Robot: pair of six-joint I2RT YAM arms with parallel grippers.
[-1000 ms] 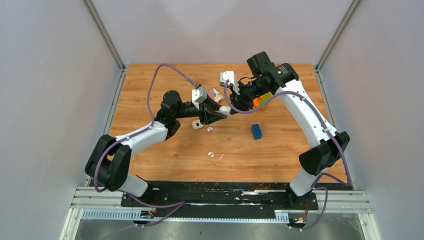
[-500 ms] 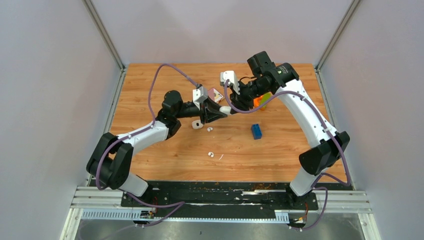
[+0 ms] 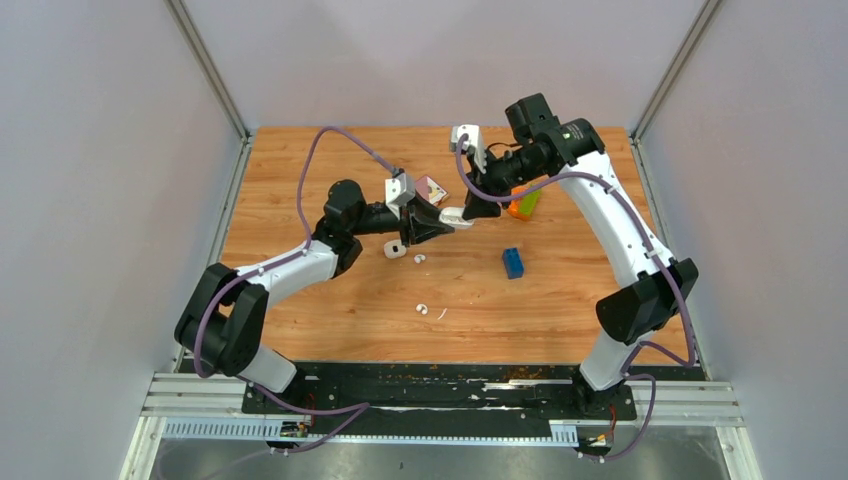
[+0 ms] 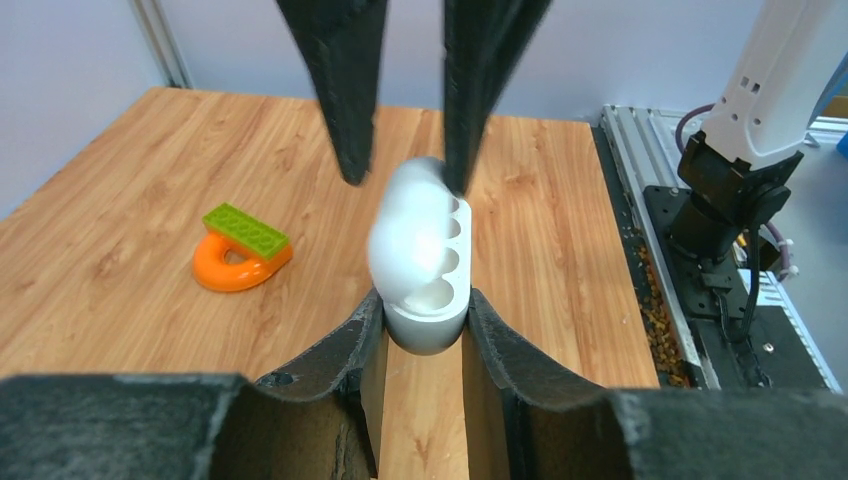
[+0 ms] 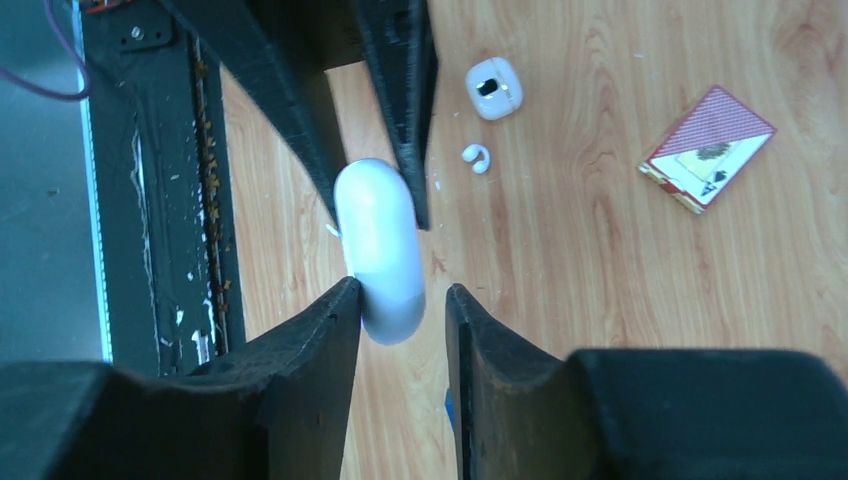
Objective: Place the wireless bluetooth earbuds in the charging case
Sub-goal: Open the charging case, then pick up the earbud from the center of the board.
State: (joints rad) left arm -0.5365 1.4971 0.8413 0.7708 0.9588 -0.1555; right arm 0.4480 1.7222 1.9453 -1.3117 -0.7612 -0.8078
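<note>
The charging case (image 3: 395,248) (image 5: 492,88), a rounded square with a dark dot, lies on the table. One earbud (image 3: 419,259) (image 5: 476,156) lies just right of it, and another earbud (image 3: 423,309) sits nearer the front. My left gripper (image 3: 440,222) (image 4: 425,310) is shut on a white oval object (image 4: 420,250) (image 5: 378,250), held in the air with its lid ajar over round hollows. My right gripper (image 3: 468,205) (image 5: 403,290) stands open around the object's other end. One finger touches it and the other is apart.
A red playing-card box (image 3: 432,189) (image 5: 708,148) lies behind the left gripper. An orange ring with a green brick (image 3: 522,203) (image 4: 240,255) sits under the right arm. A blue brick (image 3: 513,262) and a thin white sliver (image 3: 441,313) lie towards the front.
My left gripper has closed tight on the white oval object. My right gripper has widened its jaws.
</note>
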